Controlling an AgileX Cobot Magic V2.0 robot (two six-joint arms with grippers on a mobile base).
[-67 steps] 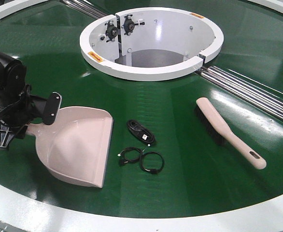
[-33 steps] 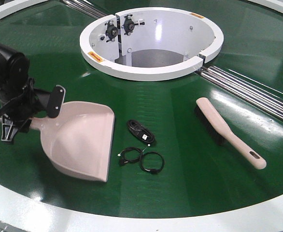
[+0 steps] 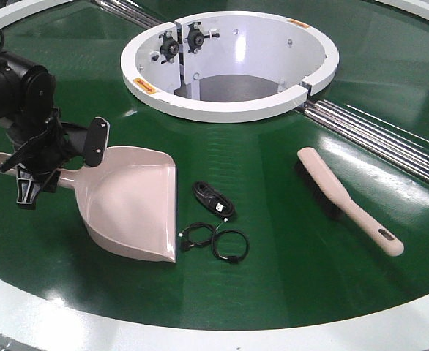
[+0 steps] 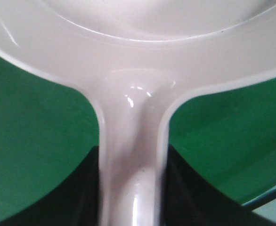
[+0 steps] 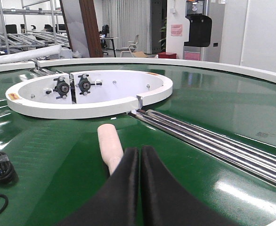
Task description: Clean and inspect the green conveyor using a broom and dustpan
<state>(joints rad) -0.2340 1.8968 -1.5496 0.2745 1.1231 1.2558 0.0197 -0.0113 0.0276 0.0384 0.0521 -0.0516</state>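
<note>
Front view. Green conveyor (image 3: 273, 256) fills the field. Its surface is glossy, so I judge that anything pushed on it skids rather than stops. The white central ring (image 3: 229, 110) sits at 12 o'clock with an open well, and a sweep aimed that way could drop debris or a tool into it. The chrome rails (image 3: 375, 139) run from 1 toward 3 o'clock, just beyond the broom, so bristles could catch there. The dustpan (image 3: 130, 208) is at 8 o'clock with its mouth facing 4 o'clock. I cannot tell whether its lip rests flat on the belt. The left gripper (image 3: 57, 167) pinches the dustpan's slim handle, and the left wrist view shows dark fingers against both handle sides. The handle is smooth plastic, so the pan may twist in the grip if its lip drags. The broom (image 3: 346, 201) lies at 3 o'clock, untouched, handle end toward 5. The right gripper (image 5: 138, 155) has its jaws pressed together and empty, held well above the belt and away from the broom. Advancing with the jaws like this would shove the broom instead of taking it. The bundled black cable (image 3: 214, 199) and two cable loops (image 3: 230, 246) lie at 6 o'clock, the nearer loop almost touching the pan's lip. A nudge from the pan likely scatters them, and the springy loops may snag bristles or ride over the lip.
</note>
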